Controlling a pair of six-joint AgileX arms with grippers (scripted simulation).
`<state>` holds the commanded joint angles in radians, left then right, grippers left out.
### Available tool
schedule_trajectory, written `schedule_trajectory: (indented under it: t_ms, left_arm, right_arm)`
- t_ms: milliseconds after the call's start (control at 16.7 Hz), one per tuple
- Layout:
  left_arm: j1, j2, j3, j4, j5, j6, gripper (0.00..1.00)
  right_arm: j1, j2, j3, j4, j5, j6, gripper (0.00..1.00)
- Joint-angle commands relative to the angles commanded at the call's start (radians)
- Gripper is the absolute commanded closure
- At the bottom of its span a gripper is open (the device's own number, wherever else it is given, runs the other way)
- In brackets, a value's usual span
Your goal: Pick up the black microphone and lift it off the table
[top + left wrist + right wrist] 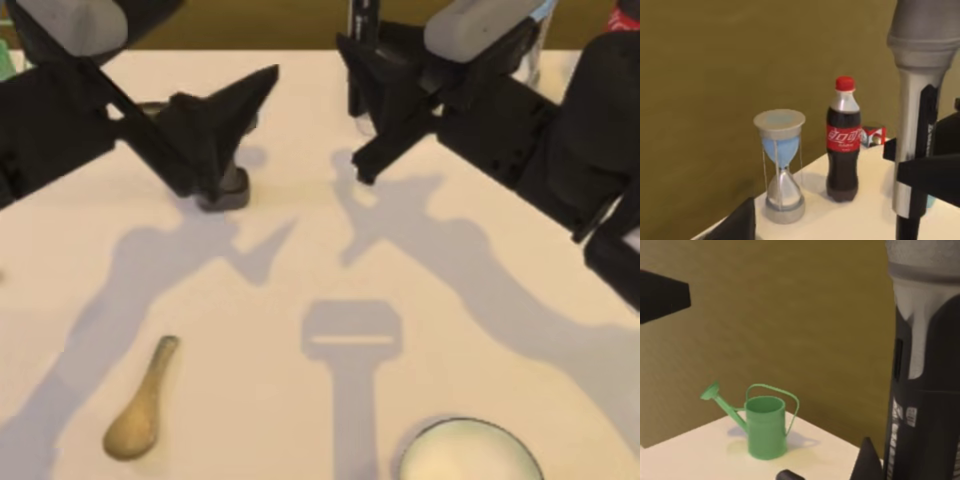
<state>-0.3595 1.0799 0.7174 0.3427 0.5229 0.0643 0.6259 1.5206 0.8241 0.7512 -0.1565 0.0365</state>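
Note:
The black microphone (360, 18) is held upright in the air, off the table, and only its black handle shows in the top view. My right gripper (357, 110) is shut on the black microphone (925, 390), whose handle fills the right side of the wrist view close by. In the left wrist view the microphone (912, 125) has black fingers (932, 175) clasped around its handle, and its lower end runs out of the picture. My left gripper (255, 95) hangs open to the left, above the dark grey drill (226, 190).
A tan wooden spoon (145, 400) lies front left on the cream table (300, 270), and a white round dish (470, 452) sits at the front edge. An hourglass (782, 167), a cola bottle (843, 145) and a green watering can (765, 427) stand along the far side.

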Motion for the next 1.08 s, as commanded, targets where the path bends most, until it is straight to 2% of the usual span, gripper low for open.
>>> schedule_trajectory:
  t_ms: [180, 540, 720, 1080]
  left_arm:
    - [-0.028, 0.079, 0.047, 0.018, 0.040, 0.003, 0.00]
    - [-0.027, 0.085, 0.050, 0.019, 0.040, 0.003, 0.00]
    - [-0.064, 0.157, 0.108, 0.041, 0.010, 0.002, 0.00]
    - [-0.178, 0.421, 0.296, 0.111, -0.100, 0.000, 0.00]
  right_arm:
    - [0.000, 0.000, 0.000, 0.000, 0.000, 0.000, 1.00]
    - [0.000, 0.000, 0.000, 0.000, 0.000, 0.000, 1.00]
    - [0.000, 0.000, 0.000, 0.000, 0.000, 0.000, 1.00]
    - [0.000, 0.000, 0.000, 0.000, 0.000, 0.000, 1.00]
